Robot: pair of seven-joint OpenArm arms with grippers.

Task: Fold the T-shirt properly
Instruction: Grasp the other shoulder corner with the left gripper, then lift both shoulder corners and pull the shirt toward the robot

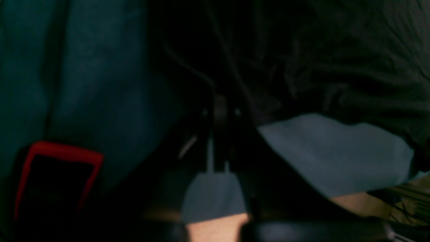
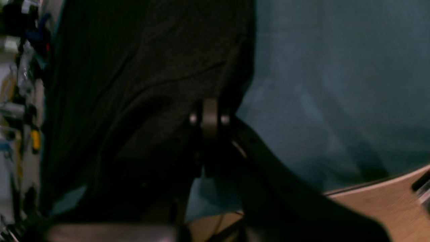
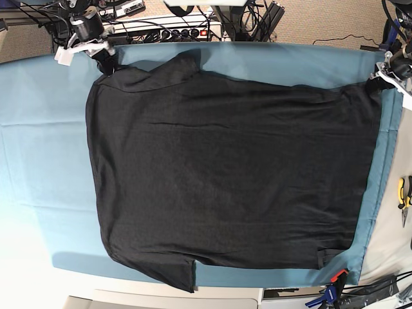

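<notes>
Pinching the black T-shirt (image 3: 225, 174) at two far corners — right gripper (image 3: 106, 59) at eleven o'clock, left gripper (image 3: 381, 78) at two o'clock, both clamped on fabric — ready, likely, to lift and fold over the teal table cloth (image 3: 38, 129).

The T-shirt (image 3: 232, 174) lies flat on the table cloth (image 3: 38, 129), with pliers (image 3: 404, 192) far to its right.

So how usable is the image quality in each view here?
Left wrist: very dark and blurred, T-shirt barely textured. Right wrist: dim and soft, though the cloth reads teal. Base: bright, evenly lit, sharp, whole T-shirt visible.
</notes>
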